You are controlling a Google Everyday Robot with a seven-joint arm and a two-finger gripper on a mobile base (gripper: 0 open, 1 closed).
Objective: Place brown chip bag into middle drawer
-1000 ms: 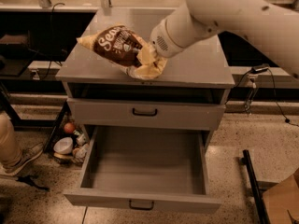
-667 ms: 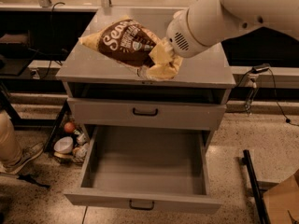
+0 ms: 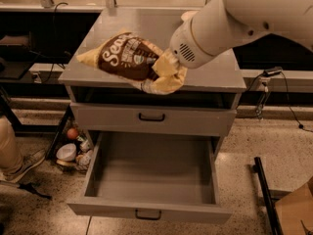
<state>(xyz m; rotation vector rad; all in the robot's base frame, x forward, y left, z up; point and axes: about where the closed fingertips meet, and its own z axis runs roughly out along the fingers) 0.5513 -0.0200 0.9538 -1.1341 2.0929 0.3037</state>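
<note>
The brown chip bag (image 3: 128, 58), dark brown with white script and pale yellow ends, hangs tilted just above the grey cabinet top (image 3: 215, 75), near its front edge. My gripper (image 3: 166, 72) is shut on the bag's right yellow end, with the white arm reaching in from the upper right. The middle drawer (image 3: 151, 175) is pulled wide open below and in front, with nothing in it. Its black handle (image 3: 148, 214) is on the near front panel.
A closed drawer front with a black handle (image 3: 151, 116) sits above the open one. A bowl and small items (image 3: 73, 148) lie on the floor to the cabinet's left. A person's leg and shoe (image 3: 17, 155) are at far left. A cardboard box (image 3: 296, 212) and a black bar are at lower right.
The bag, held in my gripper, swung slightly right and has now come a little forward toward the cabinet's front edge. The open drawer has not moved.
</note>
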